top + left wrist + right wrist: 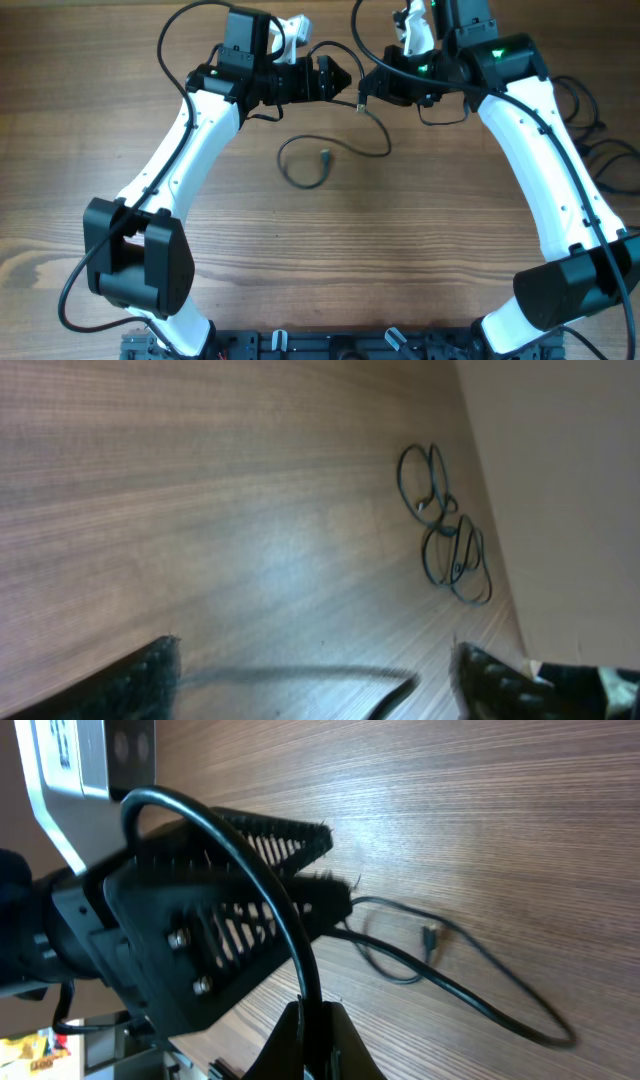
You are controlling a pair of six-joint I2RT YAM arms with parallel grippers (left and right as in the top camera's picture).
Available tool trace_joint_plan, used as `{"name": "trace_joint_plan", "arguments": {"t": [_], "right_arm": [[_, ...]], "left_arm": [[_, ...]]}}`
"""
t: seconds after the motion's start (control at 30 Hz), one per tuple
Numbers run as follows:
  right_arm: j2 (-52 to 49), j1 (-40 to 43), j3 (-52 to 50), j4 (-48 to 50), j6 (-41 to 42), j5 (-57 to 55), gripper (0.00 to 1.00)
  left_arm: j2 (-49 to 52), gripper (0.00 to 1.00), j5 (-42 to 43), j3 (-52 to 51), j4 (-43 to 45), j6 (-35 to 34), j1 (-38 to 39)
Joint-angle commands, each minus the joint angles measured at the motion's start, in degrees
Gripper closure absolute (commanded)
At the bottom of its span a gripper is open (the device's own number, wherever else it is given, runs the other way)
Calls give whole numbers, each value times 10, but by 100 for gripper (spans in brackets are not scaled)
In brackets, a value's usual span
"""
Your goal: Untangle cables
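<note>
A thin black cable (372, 132) runs from my right gripper (365, 92) down onto the wooden table and curls into a loose loop (298, 172) with a small plug end (327, 155). In the right wrist view my right gripper (312, 1038) is shut on this black cable (262, 870), which arches up over the left gripper's black fingers (215, 935); the loop and plug (430, 935) lie beyond. My left gripper (345, 75) faces the right one, tip to tip. Its fingers (320, 682) are wide open, with a blurred cable strand (300, 675) crossing between them.
More thin black cables lie in loose loops at the table's right edge (592, 125), also showing in the left wrist view (445, 525). The robot bases and a black rail (330, 345) stand along the near edge. A pale wall (570, 480) borders the table.
</note>
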State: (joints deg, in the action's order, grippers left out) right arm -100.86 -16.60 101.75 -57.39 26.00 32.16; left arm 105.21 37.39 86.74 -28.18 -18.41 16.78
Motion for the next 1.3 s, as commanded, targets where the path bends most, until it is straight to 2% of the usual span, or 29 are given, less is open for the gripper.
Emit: {"name": "trace_joint_plan", "arguments": {"t": [0.0,0.07,0.13,0.17,0.27,0.3,0.33,0.43,0.47,0.5,0.63,0.73,0.9,1.1,1.2,1.27], "right_arm": [[13,5,9,0,9,40,96],[13,8,9,0,9,39,96],[13,17,9,0,5,28,96],[13,19,9,-2,6,-14,95],[8,16,9,-28,5,-82,94],[-1,11,9,-35,-6,-82,78],[-11,8,9,-41,-6,-82,56],[-33,7,9,-61,-13,-78,26],[-45,6,9,-63,-39,-61,18],[-56,6,9,-63,-63,-37,15],[-103,-11,9,-48,-74,-3,15],[-143,-43,9,-17,-28,-3,18],[-203,-101,9,18,3,-29,27],[-265,-163,9,80,45,-50,34],[-283,-192,9,89,47,-102,39],[-299,-211,8,90,58,-142,47]], "left_arm": [[-4,54,-37,1,5,-35,-3],[-4,80,-72,1,-9,-48,-3],[-4,88,-87,1,-28,-48,-3],[-4,96,-104,1,-49,-48,-3],[-4,96,-156,1,-115,-48,-3],[-4,96,-154,1,-113,-57,-3],[-4,96,-154,1,-93,-108,-8],[-4,96,-149,1,-51,-259,-35],[-4,96,-138,1,-41,-307,-49],[-4,96,-129,1,-39,-359,-66],[-4,96,-90,1,-44,-451,-95],[-4,96,-90,1,-52,-495,-97],[-4,96,-132,1,-66,-575,-134],[-4,96,-199,1,-164,-677,-183],[-4,95,-206,1,-178,-697,-196],[-4,96,-206,1,-178,-697,-202]]}}
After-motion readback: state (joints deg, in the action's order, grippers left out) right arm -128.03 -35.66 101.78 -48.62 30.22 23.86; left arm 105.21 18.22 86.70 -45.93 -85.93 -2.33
